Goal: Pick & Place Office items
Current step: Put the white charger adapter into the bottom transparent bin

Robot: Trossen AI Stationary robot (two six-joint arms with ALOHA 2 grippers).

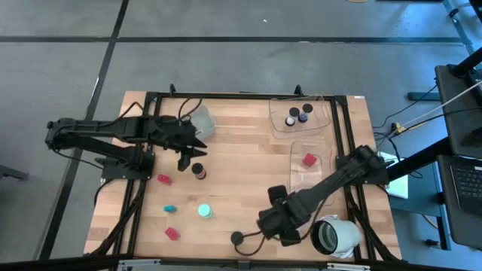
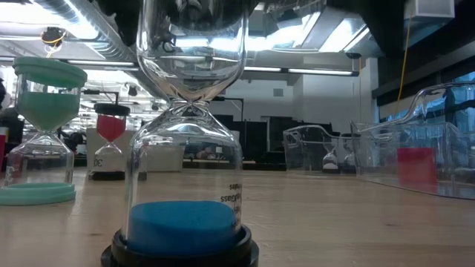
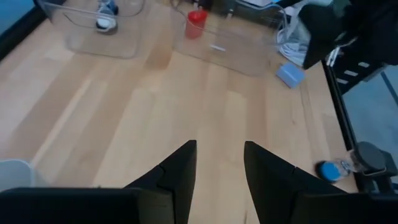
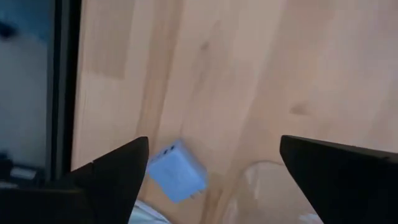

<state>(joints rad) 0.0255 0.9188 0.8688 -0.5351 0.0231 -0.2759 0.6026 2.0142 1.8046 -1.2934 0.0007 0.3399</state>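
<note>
Nearest the bench's front edge, a black-based hourglass with blue sand (image 2: 185, 222) stands upright just beside the right jaws, on their side toward the left arm. On the other side of that arm a big white hollow cylinder (image 1: 337, 235) lies on its side. The right jaws hang low over this front corner, spread wide with nothing between them. A lavender cube (image 4: 177, 171) lies on the bench (image 1: 241, 162) under them, close to one finger but apart from it.

Farther in, on the stretch between the two sets of jaws, four small pieces lie well apart from both:
- a red block (image 1: 172, 233)
- a round teal piece (image 1: 204, 211)
- a small teal bit (image 1: 169, 208)
- a second red block (image 1: 163, 179), the one nearest the left jaws

Farther still, the left jaws point mostly sideways over the middle of the bench. They are parted by a narrow gap with only bare wood showing in it, so they grip nothing. A dark cylinder with a red middle (image 1: 199, 171) stands just beside them, outside the gap.

A grey tray (image 1: 202, 122) sits just behind the left jaws. Beyond the right jaws, along that arm, a clear tray (image 1: 297, 177) holds a red piece (image 1: 309, 159). At the far edge, well away from both jaws, a second clear tray (image 1: 279, 124) holds two hourglasses.
</note>
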